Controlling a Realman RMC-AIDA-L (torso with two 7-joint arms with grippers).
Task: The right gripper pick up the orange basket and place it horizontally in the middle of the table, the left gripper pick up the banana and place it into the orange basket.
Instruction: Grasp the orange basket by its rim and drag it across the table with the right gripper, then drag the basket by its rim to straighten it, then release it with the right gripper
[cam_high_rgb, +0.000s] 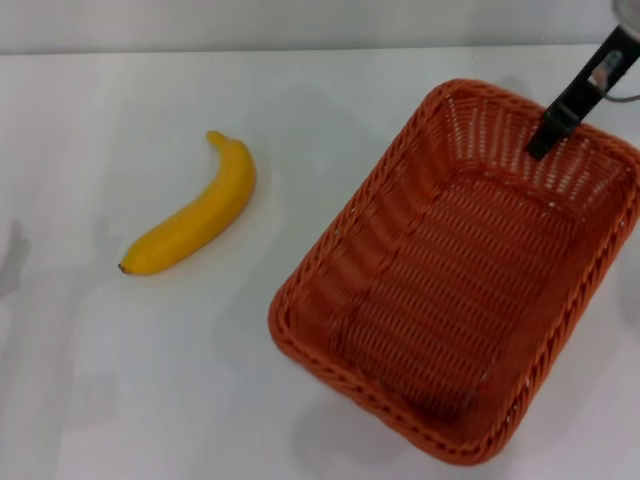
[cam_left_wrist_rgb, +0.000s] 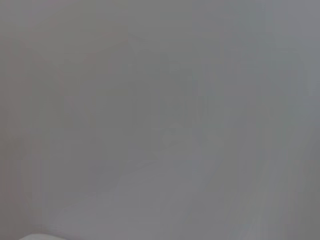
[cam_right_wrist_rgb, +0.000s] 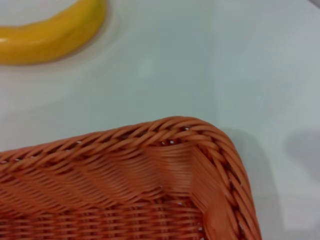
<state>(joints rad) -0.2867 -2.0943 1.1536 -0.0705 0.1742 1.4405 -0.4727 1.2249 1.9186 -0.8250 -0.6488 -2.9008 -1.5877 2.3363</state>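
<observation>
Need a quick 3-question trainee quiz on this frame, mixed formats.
1. True or false: the banana lies inside the orange basket.
2. Which claw is over the basket's far wall? A) left B) right
3. Fill in: the basket sits ____ to the white table edges.

Key: 1 false, the banana lies on the table, apart from the basket. 2 B, the right claw; the left claw is out of view. 3 skewed.

table (cam_high_rgb: 330, 90): white | banana (cam_high_rgb: 195, 215) left | orange basket (cam_high_rgb: 350, 260) right, askew
</observation>
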